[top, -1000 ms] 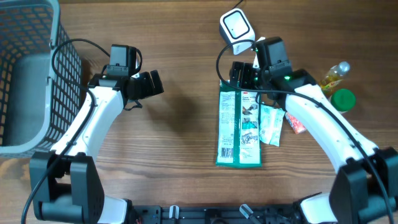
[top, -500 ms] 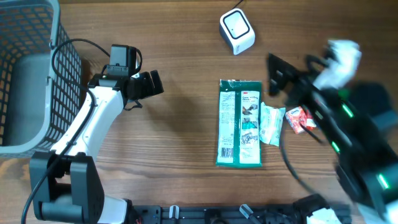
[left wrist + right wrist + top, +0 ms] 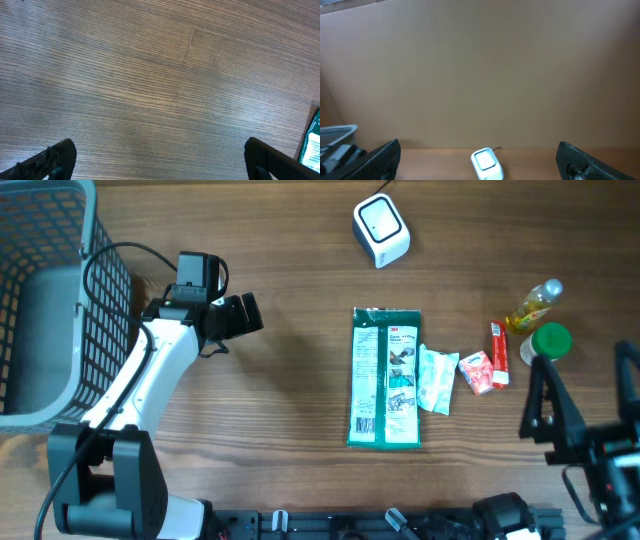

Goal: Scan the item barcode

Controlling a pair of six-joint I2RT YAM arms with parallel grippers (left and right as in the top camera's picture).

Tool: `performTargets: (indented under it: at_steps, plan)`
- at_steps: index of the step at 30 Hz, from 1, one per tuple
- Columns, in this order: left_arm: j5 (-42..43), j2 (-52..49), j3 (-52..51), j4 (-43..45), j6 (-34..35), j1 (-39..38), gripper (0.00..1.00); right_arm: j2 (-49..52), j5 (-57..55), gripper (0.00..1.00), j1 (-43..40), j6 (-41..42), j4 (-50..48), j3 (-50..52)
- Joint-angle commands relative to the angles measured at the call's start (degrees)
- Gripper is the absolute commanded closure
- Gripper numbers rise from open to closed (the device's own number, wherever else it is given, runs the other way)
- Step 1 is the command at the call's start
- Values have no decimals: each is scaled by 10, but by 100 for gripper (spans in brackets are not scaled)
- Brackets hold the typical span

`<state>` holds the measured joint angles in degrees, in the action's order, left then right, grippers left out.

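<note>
left gripper: jaws spread wide, nothing between them, hovering over bare wood at mid-left of the brown wooden table
right gripper: jaws also spread wide and empty, raised on the right, well apart from every item
right wrist view: looks level across the table; scanner sits low in the middle, framed by the two fingers, not touched
left wrist view: plain wood grain under the fingers, a corner of the green pack just showing at the right edge
white box-shaped barcode scanner: far centre, cable running off the far edge
flat green rectangular retail pack: lies flat mid-table, long side running near to far, near of the scanner and apart from it; white label patch at its near left corner (too small to read for sure)
small white sachet: touching the pack's right edge
red-and-white sachet: just right of the white one
red stick packet: beside that, slightly farther
yellow plastic bottle: standing upright, far right
green round lid: just near of the bottle
grey wire basket: far left corner
</note>
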<state>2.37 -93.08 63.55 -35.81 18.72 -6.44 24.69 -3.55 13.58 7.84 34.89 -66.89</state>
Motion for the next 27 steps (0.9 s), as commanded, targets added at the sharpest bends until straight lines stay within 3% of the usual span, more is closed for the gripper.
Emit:
performTargets:
  at_steps: [1, 14, 21, 27]
  plan:
    - [-7, 1, 4, 2, -3, 2, 0, -24, 41, 0, -34, -68, -8, -1]
    - [-7, 1, 4, 2, -3, 2, 0, -40, 52, 0, -46, -70, -29, 14]
    - [-7, 1, 4, 2, -3, 2, 0, -90, 88, 0, -47, -61, -202, 148]
    - [-7, 1, 4, 2, -3, 2, 0, -148, 97, 0, -47, -31, -440, 303]
